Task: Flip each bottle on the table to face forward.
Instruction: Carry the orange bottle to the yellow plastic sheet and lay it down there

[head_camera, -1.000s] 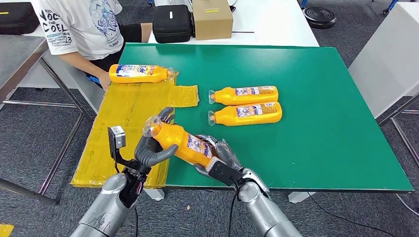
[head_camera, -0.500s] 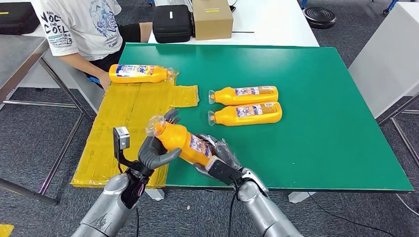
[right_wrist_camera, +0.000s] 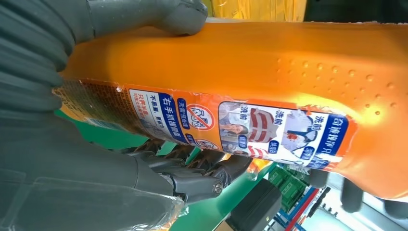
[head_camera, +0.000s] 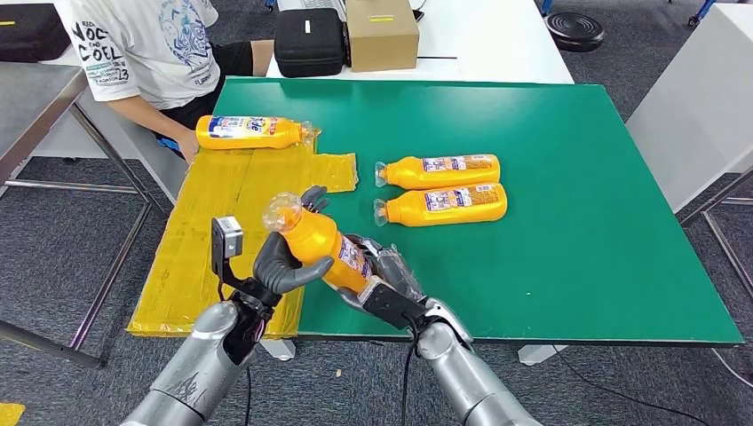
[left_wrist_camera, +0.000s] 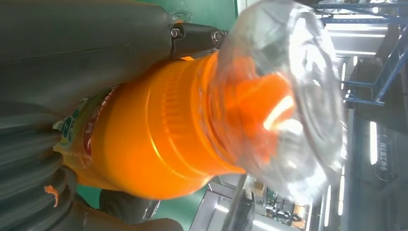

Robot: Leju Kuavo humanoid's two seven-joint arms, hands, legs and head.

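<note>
The orange bottle (head_camera: pixel 318 246) is tilted, cap up, above the near edge of the green bench (head_camera: pixel 568 248), gripped by the right hand only: the left hand (head_camera: pixel 282 263) is open beside its neck, the right hand (head_camera: pixel 384 277) cups its base.

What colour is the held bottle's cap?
Orange, under a clear cover; the cap shows best in the left wrist view.

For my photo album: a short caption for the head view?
The right robot hand holds a tilted orange plastic bottle above the green table.
</note>
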